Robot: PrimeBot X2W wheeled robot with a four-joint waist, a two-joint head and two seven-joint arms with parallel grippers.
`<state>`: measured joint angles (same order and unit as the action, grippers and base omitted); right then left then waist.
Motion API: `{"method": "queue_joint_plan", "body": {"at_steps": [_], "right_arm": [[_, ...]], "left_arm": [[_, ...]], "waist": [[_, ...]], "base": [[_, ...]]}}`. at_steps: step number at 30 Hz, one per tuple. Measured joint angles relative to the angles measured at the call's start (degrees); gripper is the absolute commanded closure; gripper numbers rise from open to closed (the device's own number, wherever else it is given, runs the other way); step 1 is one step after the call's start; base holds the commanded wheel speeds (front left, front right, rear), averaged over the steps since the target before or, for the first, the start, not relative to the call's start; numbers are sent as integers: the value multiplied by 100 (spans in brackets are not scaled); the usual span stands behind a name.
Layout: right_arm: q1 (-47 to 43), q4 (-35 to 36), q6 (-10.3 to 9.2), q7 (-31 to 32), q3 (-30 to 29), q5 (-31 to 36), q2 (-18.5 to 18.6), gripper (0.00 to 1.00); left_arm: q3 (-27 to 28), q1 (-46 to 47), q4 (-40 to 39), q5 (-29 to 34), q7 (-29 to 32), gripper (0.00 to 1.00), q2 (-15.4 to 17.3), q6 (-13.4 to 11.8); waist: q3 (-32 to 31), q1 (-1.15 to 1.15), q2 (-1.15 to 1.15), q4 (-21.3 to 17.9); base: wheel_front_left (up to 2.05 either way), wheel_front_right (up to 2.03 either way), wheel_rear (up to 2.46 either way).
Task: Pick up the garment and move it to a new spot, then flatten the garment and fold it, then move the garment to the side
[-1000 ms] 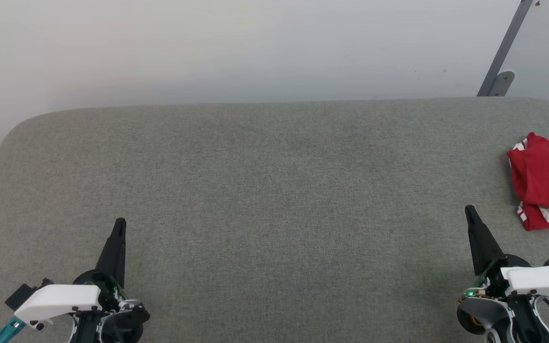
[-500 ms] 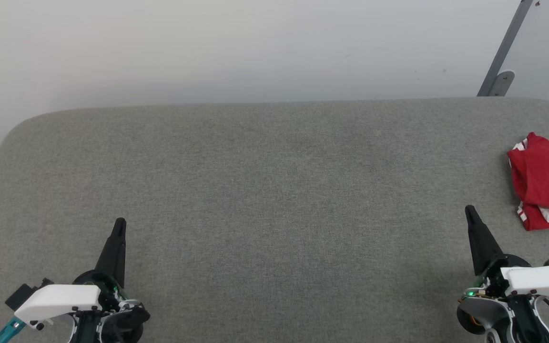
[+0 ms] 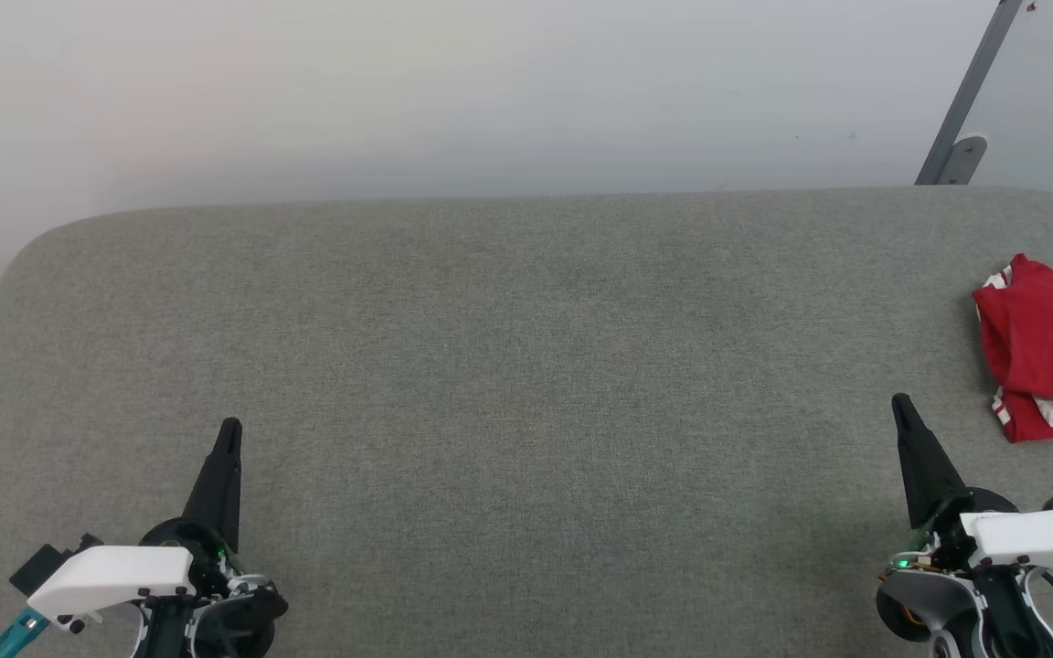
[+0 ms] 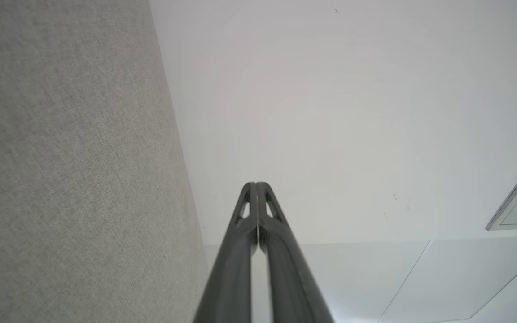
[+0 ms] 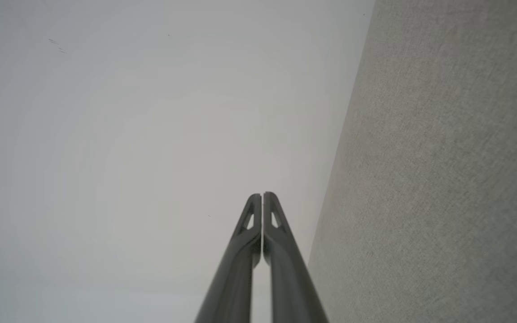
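Looking down, you find the crumpled garment at three o'clock on the bench; left gripper and right gripper both pinched together, empty.

Seemingly a bare robot lab: wide grey fabric-covered worktop, plain white wall at twelve o'clock, slanted grey metal strut at two o'clock.
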<state>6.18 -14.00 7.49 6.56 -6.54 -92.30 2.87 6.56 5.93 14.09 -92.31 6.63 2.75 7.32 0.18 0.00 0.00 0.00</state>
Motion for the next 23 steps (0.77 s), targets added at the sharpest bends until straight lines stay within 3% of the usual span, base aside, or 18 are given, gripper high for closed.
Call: {"method": "queue_joint_plan", "body": {"at_steps": [23], "right_arm": [[0, 1, 0, 0, 2, 0, 0, 100]], "left_arm": [[0, 0, 0, 0, 0, 100, -1, 0]], "waist": [[0, 0, 0, 0]], "base": [[0, 0, 0]]}}
